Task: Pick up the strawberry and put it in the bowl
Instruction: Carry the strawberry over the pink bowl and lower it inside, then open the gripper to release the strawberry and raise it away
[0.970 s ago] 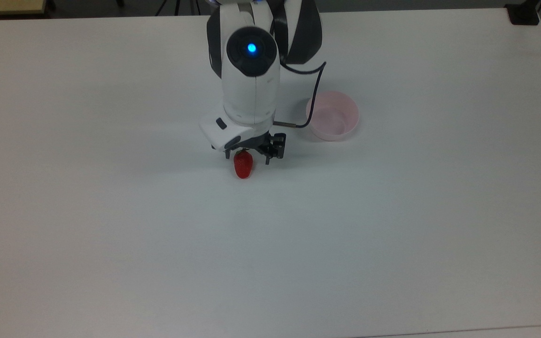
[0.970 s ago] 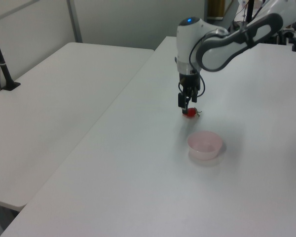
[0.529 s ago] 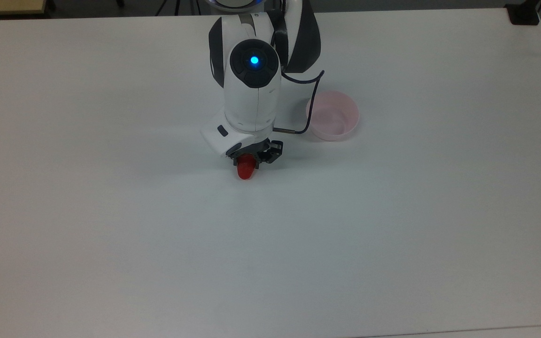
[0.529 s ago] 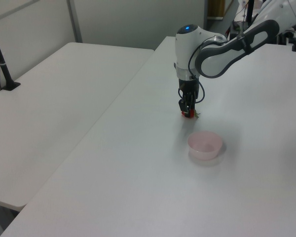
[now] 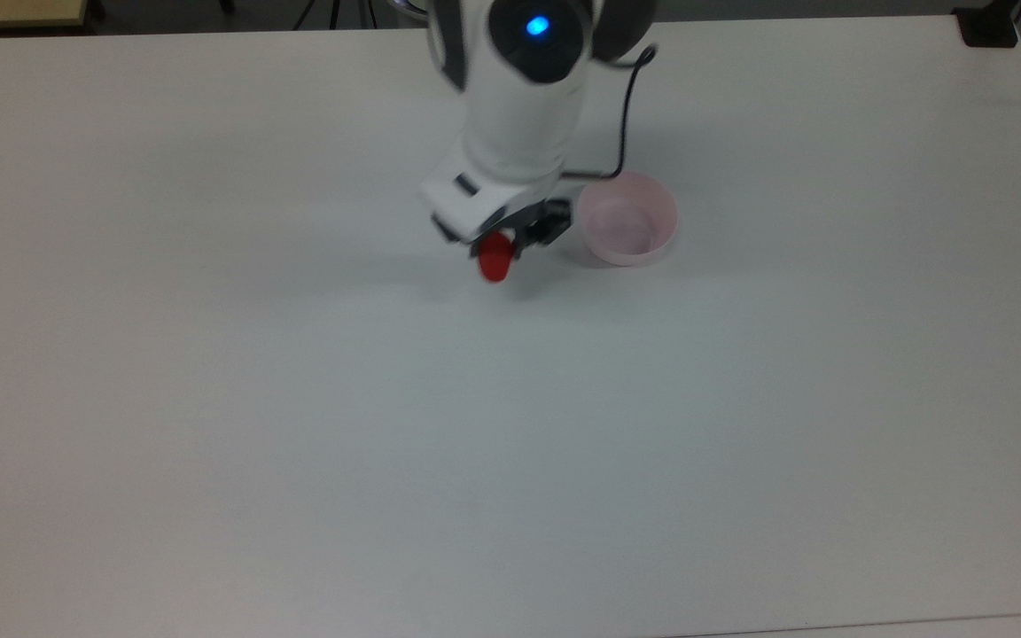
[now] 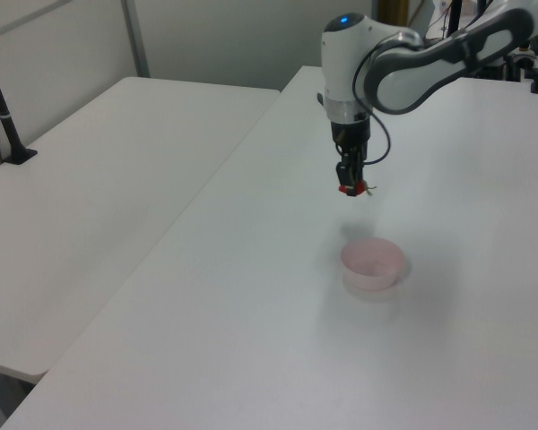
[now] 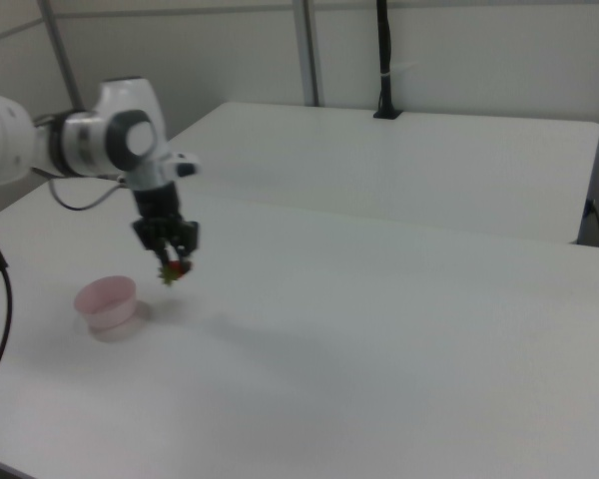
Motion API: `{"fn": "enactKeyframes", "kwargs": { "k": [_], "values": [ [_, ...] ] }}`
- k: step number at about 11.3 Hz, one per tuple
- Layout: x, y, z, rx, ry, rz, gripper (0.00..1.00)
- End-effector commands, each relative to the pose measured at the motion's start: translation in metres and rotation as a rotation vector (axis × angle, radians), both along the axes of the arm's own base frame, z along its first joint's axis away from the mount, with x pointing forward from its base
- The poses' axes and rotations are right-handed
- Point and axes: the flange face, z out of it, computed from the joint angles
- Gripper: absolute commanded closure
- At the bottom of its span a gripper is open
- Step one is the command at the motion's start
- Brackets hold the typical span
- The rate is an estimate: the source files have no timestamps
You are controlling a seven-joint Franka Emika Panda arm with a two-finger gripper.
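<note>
**Strawberry held aloft beside the bowl**

Item 1. Gripper (image 5: 503, 246) (image 6: 349, 184) (image 7: 172, 258): black two-finger unit on a white Franka arm, pointing down. Fingers (image 5: 524, 237) closed on the strawberry. In the left view it hangs clear above the tabletop, with open white surface showing beneath it. A blue light glows on the arm's top joint in the top view.

Item 2. Strawberry (image 5: 494, 262) (image 6: 347, 189) (image 7: 173, 268): small, bright red, elongated. Gripped between the fingers, lifted off the tabletop. In the top view the red body pokes out below the fingers. In the right view a bit of green shows at its lower edge. It sits at the top view's left of the bowl, near it but not over it.

Item 3. Bowl (image 5: 630, 218) (image 6: 372, 263) (image 7: 106, 299): small, round, pale pink, plain smooth walls, upright on the tabletop. Nothing lies inside it. In the left view it stands below the gripper in the frame, apart from it; in the right view it lies at the right view's left of the gripper and lower.

Item 4. Cable (image 5: 624, 124): thin, dark, running from the arm down toward the wrist, passing close above the bowl's rim in the top view.

Item 5. Tabletop (image 5: 510, 443) (image 6: 278, 340) (image 7: 379, 369): white, matte, broad. A second white table (image 6: 99, 179) (image 7: 399, 160) stands alongside it.
</note>
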Motion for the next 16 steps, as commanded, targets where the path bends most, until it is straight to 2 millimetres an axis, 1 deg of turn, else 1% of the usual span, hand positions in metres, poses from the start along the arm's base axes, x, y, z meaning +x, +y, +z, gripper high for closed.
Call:
{"fn": "enactKeyframes", "kwargs": {
  "k": [1, 2, 3, 4, 5, 6, 7, 8, 9, 10, 12, 14, 15, 16],
  "values": [
    [-0.048, 0.071, 0.011, -0.023, 0.093, 0.111, 0.79],
    [-0.058, 0.098, 0.006, -0.019, 0.101, 0.114, 0.77],
    [-0.064, 0.115, 0.001, -0.024, 0.102, 0.110, 0.68],
    [-0.067, 0.125, -0.002, -0.025, 0.103, 0.123, 0.51],
    [-0.066, 0.127, -0.007, -0.023, 0.107, 0.124, 0.36],
    [-0.068, 0.133, -0.004, -0.020, 0.101, 0.119, 0.00],
    [-0.068, 0.132, 0.010, -0.019, 0.081, 0.110, 0.00],
    [-0.061, 0.125, 0.029, -0.009, 0.049, 0.095, 0.00],
    [-0.058, 0.112, 0.049, -0.007, 0.017, 0.079, 0.00],
    [-0.055, 0.089, 0.070, -0.005, -0.005, 0.043, 0.00],
    [-0.050, 0.038, 0.102, -0.006, -0.045, -0.039, 0.00],
    [-0.043, -0.022, 0.127, -0.004, -0.084, -0.137, 0.00],
    [-0.045, -0.048, 0.140, -0.006, -0.098, -0.172, 0.00],
    [-0.049, -0.068, 0.150, -0.012, -0.080, -0.174, 0.00]
  ]
}}
